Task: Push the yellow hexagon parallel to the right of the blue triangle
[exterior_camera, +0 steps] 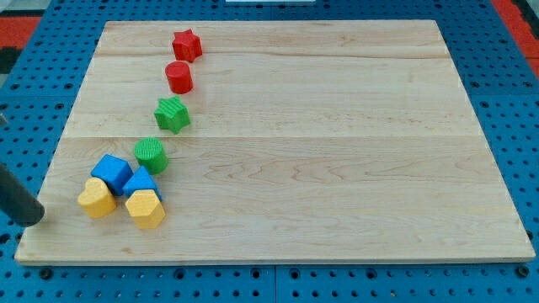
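The yellow hexagon [145, 209] lies near the board's bottom left, touching the lower side of the blue triangle [141, 182]. A second yellow block [97, 198] sits to their left, below a blue cube [111, 172]; the cluster is packed close. My tip [36, 218] is at the board's left edge, left of the cluster and a short gap from the second yellow block. The rod leans up toward the view's left edge.
A green cylinder [151, 155], a green star [172, 114], a red cylinder [178, 77] and a red star [186, 45] form a line running up from the cluster to the top. The wooden board [337, 168] rests on a blue pegboard.
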You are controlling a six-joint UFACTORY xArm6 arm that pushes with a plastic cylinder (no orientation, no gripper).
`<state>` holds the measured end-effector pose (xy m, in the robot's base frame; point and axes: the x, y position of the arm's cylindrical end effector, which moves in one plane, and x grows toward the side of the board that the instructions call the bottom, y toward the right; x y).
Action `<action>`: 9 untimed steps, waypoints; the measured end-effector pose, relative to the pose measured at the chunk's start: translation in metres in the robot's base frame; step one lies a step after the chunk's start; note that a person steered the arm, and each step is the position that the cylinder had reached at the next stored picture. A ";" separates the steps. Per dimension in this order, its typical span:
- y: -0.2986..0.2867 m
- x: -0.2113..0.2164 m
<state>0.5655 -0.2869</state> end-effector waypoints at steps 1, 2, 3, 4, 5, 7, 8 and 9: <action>0.000 -0.002; -0.006 -0.002; -0.013 -0.002; -0.017 -0.005; -0.018 -0.007; -0.017 -0.010; -0.017 -0.010; -0.011 -0.010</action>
<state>0.5559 -0.2980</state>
